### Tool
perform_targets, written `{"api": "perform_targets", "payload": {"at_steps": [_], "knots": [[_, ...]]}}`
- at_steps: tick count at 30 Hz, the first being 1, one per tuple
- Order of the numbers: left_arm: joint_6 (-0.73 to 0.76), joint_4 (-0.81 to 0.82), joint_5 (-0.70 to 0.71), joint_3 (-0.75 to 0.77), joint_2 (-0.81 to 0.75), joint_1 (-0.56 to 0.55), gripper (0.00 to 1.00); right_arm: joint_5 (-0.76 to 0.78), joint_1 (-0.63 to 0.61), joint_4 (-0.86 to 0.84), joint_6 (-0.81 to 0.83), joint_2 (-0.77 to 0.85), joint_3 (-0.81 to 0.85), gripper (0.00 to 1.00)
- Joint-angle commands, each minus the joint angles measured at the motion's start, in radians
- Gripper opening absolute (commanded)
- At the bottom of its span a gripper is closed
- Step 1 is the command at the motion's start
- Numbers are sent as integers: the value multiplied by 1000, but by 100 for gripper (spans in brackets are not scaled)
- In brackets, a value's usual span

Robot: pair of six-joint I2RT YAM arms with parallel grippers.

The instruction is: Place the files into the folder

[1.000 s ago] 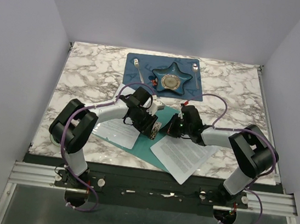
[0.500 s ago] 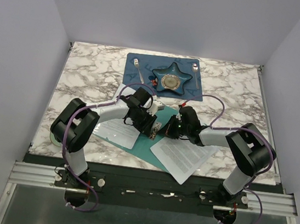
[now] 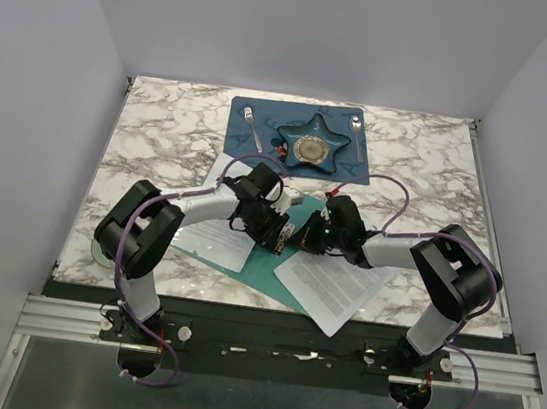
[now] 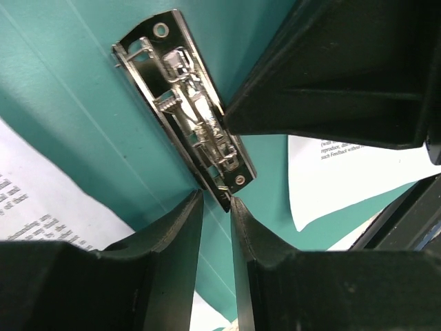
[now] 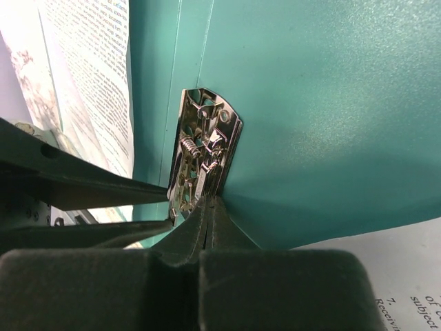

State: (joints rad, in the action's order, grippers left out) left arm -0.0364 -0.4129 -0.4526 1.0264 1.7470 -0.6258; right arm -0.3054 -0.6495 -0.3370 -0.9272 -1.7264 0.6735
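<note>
Left forearm is swinging a little to the right compared with a second ago, bringing the left tool (image 3: 282, 237) closer to the right tool (image 3: 307, 237). The right arm is barely shifting.

Both tools are meeting over the middle of the one open teal folder (image 3: 267, 270), which is lying flat on the marble worktop (image 3: 151, 138). They are working at its single silver clip (image 4: 189, 110).

- Left tool (image 4: 216, 207): fingers are standing a thin gap apart, with the clip's near end sitting at the mouth of that gap. Whether they are pinching it, I cannot tell.
- Right tool (image 5: 209, 214): fingers are pressing together, tips touching the clip's (image 5: 203, 148) lower end.

Files, counted from the top view:
- One stack (image 3: 213, 242) is lying on the folder's left half.
- One stack (image 3: 333, 285) is overlapping its right edge.
- The far part of the left stack is showing behind the left arm.

At the far side, one dark blue placemat (image 3: 276, 112) is carrying one star dish (image 3: 311, 147), one fork (image 3: 253, 127) and one spoon (image 3: 358, 135).
</note>
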Motion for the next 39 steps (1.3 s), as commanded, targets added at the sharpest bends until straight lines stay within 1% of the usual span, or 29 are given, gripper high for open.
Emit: {"api": "perform_targets", "payload": {"at_steps": [1, 8, 12, 23, 27, 30, 39], "knots": [[0, -10, 71, 12, 31, -26, 37, -3, -10, -20, -9, -27, -25, 1], [6, -41, 126, 21, 40, -38, 34, -4, -10, -36, -16, -41, -37, 0], [12, -50, 158, 11, 34, -40, 24, -3, -10, -46, -21, -48, -43, 0], [9, -61, 180, 18, 49, -41, 21, 3, -10, -46, -25, -53, -54, 0], [1, -67, 186, 21, 55, -52, 3, 9, -10, -48, -36, -53, -61, 1], [-11, -84, 202, 32, 62, -72, 0, 15, -12, -54, -45, -53, -63, 0], [-2, -112, 256, 40, 75, -84, 0, 38, -29, -65, -67, -61, -80, 1]]}}
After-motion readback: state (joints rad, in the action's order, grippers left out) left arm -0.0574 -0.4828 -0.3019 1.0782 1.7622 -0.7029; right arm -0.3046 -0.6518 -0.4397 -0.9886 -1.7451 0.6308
